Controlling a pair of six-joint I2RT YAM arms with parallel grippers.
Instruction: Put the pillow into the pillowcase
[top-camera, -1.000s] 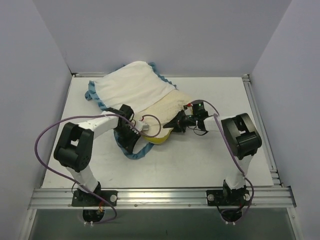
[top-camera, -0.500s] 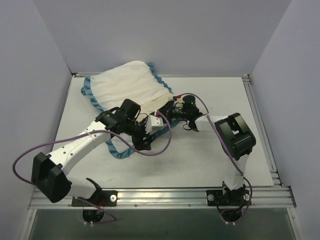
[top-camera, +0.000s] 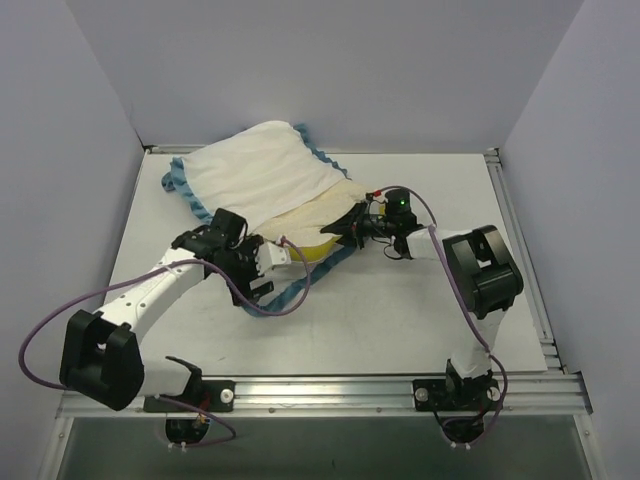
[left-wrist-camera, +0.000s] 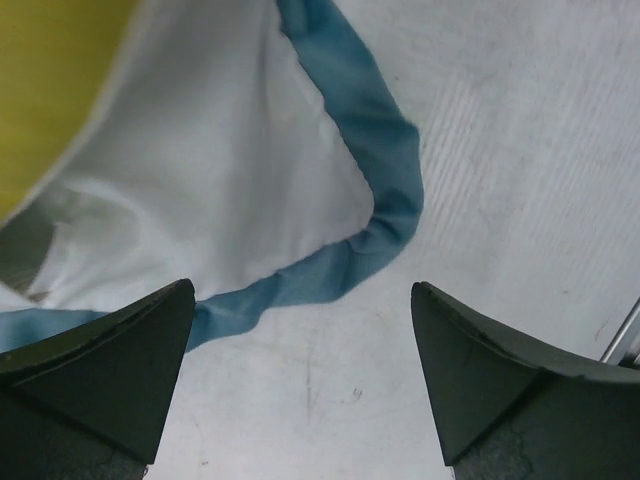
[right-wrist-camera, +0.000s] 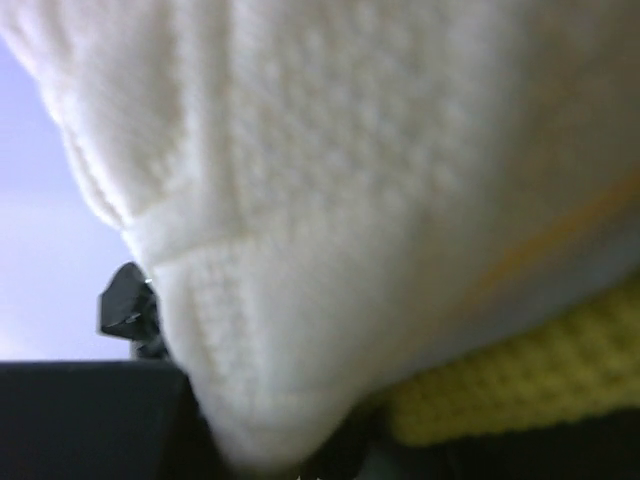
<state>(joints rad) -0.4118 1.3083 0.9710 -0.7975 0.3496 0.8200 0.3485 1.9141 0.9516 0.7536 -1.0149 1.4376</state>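
Note:
The pillowcase (top-camera: 262, 175) lies at the back left, white inside showing, teal trim along its edge. The cream pillow (top-camera: 318, 215) sticks out of its mouth, its yellow side band (top-camera: 322, 247) facing the front. My right gripper (top-camera: 356, 226) is shut on the pillow's right corner; the right wrist view is filled by the dimpled pillow (right-wrist-camera: 350, 170), with the gripper (right-wrist-camera: 290, 465) at its tip. My left gripper (top-camera: 262, 285) hovers open over the trim by the mouth. In the left wrist view the gripper (left-wrist-camera: 300, 300) holds nothing, with white pillowcase (left-wrist-camera: 220, 180) just ahead.
An aluminium rail (top-camera: 320, 390) runs along the near table edge and another rail (top-camera: 520, 250) along the right side. Grey walls close in the left, back and right. Purple cables loop off both arms.
The left gripper opened and let go of the pillowcase edge, then rose. The right gripper pushed the pillow further towards the pillowcase mouth.

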